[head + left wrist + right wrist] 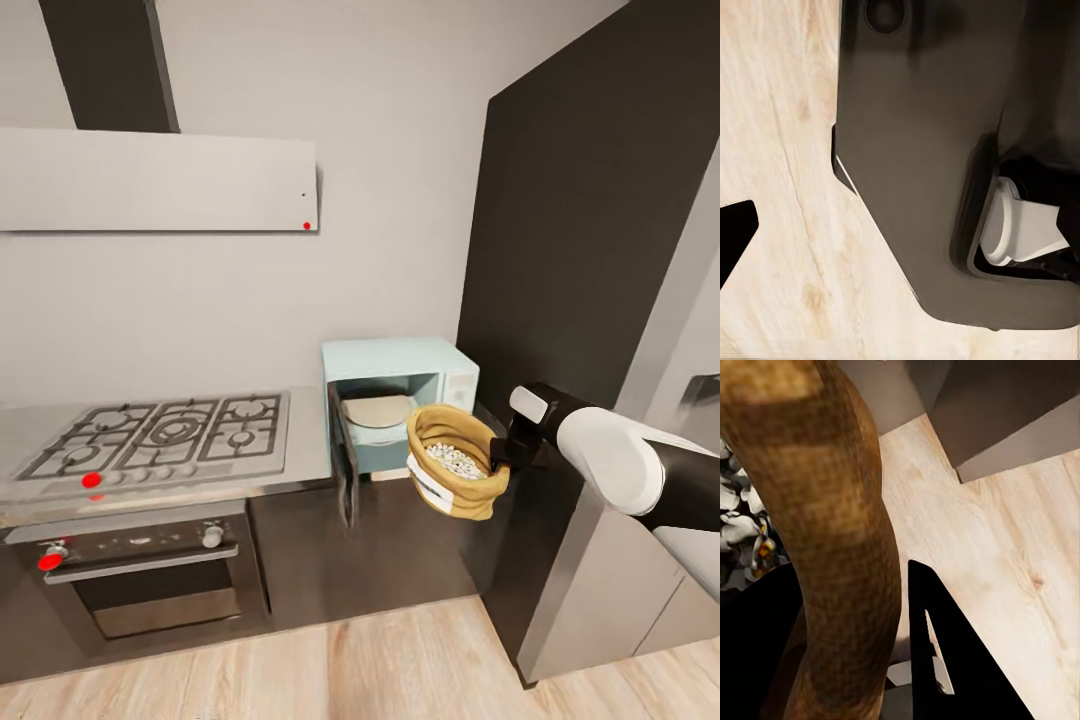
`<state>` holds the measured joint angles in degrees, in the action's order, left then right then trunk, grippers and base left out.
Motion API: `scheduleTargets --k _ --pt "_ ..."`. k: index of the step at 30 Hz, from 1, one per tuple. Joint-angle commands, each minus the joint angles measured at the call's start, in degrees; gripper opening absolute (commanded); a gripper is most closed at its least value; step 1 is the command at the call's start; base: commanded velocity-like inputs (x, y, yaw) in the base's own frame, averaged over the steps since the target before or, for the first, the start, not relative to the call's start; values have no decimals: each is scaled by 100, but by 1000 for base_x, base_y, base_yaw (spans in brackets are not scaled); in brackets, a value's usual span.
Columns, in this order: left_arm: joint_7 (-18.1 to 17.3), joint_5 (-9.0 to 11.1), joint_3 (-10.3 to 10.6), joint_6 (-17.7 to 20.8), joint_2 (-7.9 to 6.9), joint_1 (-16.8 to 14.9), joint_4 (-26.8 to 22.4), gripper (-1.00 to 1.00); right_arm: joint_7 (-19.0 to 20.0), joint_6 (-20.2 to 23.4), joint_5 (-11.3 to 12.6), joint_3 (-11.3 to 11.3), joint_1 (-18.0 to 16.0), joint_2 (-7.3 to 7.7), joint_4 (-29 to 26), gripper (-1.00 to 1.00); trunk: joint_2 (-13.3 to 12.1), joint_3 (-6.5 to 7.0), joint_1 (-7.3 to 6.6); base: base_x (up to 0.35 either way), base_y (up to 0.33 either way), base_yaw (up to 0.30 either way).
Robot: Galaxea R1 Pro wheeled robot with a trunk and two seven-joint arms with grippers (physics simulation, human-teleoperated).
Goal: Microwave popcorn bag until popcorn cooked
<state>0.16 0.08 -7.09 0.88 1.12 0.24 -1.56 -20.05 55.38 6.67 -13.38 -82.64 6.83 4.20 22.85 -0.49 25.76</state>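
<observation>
The popcorn bag (458, 460) hangs in the air in front of the open microwave (400, 400), just to the right of its doorway and well above the floor (350, 660). It tilts a little, mouth up, full of white popcorn (455, 460). The right gripper (503, 450) pinches the bag's thick rolled rim on the side away from the microwave, so the oven lies to the left of the fingers. The white label (428, 483) has dark marks too small to read. The left gripper (731, 236) points at the floor; whether it is open cannot be told
</observation>
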Motion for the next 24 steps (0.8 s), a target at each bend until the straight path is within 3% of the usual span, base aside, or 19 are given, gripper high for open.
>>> scheduleTargets --k 1,13,24 --pt "2 1 -38 9 2 3 -11 100 -60 -12 63 -18 -6 3 11 -100 7 -5 3 74 -124 251" --pt "2 1 -38 10 2 3 -11 100 -60 -10 63 -19 -6 3 11 -100 7 -5 3 124 -230 251" --pt "2 1 -38 13 2 3 -11 100 -60 -10 63 -23 -6 3 11 -100 7 -5 3 4 -59 248"
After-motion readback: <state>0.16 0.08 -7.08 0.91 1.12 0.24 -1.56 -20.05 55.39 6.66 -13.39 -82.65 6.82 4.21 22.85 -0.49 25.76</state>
